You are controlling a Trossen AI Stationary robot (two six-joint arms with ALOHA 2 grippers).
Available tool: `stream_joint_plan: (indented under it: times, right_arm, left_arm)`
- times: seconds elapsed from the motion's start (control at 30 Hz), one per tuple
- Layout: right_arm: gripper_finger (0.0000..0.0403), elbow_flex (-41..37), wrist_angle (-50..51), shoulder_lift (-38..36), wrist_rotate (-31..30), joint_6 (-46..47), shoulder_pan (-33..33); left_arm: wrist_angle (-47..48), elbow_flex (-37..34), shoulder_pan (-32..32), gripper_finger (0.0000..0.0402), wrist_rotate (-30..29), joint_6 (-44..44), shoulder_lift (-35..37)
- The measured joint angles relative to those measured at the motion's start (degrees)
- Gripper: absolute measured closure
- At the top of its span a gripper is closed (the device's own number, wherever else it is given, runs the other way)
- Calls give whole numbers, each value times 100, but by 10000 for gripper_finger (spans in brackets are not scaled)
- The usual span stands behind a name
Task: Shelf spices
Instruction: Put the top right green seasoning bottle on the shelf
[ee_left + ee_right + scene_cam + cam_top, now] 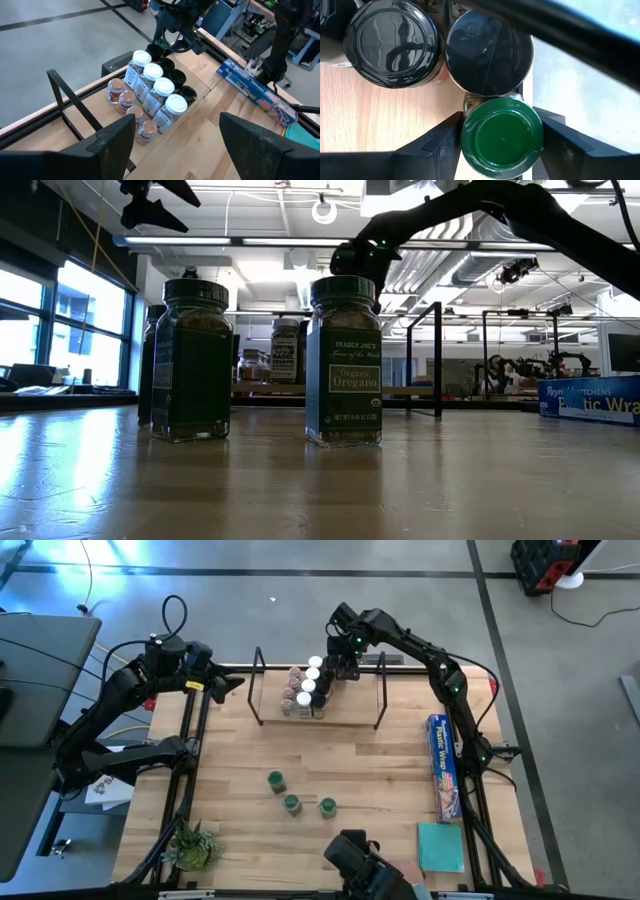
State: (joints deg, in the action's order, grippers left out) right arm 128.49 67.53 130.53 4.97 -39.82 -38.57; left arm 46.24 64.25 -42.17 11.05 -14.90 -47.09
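1. Spices: most of the jars already stand packed in rows on the shelf [320,716] at the far side of the counter [350,770] — white-topped jars [159,85], clear pinkish ones [125,100] and black-topped ones [392,42]. Three green-topped jars [291,803] wait in the open middle of the counter, well apart from the shelf.
2. The right claw [502,137] hangs over the back end of the black-topped row with a green-lidded jar [502,131] between its fingers [437,142]. The jar sits just beside two black lids. Whether the pads grip it or have just let go, I cannot tell.
3. To do this well, I'd say the jar must stand flat on the board before the claw spreads, and the claw should then rise straight up, since the neighbours are close enough to be knocked.
4. The left claw [177,137] hovers spread and empty near the counter's left edge, looking towards the shelf.
5. Three jars seem left to fetch.
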Motion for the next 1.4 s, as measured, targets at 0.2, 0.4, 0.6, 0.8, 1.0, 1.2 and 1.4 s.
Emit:
stream_joint_plan:
  times: [0.2,0.4,0.6,0.8,1.0,1.2,1.4]
  right_arm:
    - [177,37,31,-9,0,35,0]
    - [176,39,9,-40,119,143,-4]
    - [165,46,21,-47,254,388,-2]
    - [140,46,30,-47,329,513,-5]
    - [132,46,30,-49,452,815,-7]
    - [132,46,30,-52,452,1140,-9]
    - [132,46,39,-99,471,1195,-27]
  left_arm:
    - [2,0,0,119,2,0,2]
    - [0,0,2,119,4,2,2]
    - [0,0,1,119,16,2,2]
    - [2,0,1,119,17,2,2]
    - [2,1,1,119,17,0,2]
    - [2,0,0,119,15,-2,2]
    - [2,0,1,119,15,-4,4]
